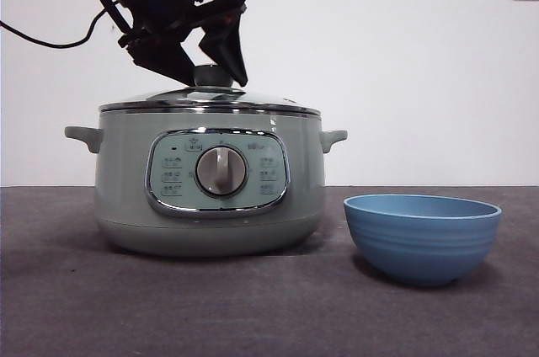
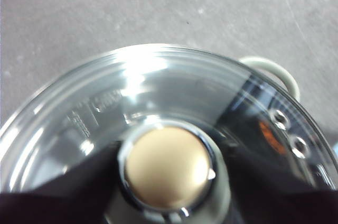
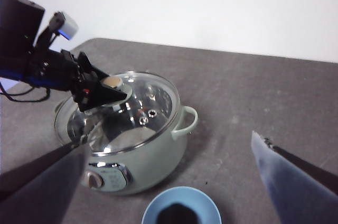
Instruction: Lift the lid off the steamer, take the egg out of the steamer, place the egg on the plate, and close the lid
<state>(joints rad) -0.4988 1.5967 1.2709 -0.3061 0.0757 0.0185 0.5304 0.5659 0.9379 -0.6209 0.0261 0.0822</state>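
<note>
My left pincer (image 1: 212, 61) straddles the knob (image 2: 168, 167) of the lid (image 2: 79, 123), one jaw on each side. The clear, steel-rimmed lid sits on the steamer (image 1: 210, 184). Right pincer (image 3: 169, 182) hangs wide open above the blue plate (image 1: 422, 235) on the tabletop (image 1: 84, 306).

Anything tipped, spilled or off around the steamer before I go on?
Nothing stands out. The lid sits level on the steamer, the left hand straddles its knob, and the blue bowl stands upright beside the pot.
</note>
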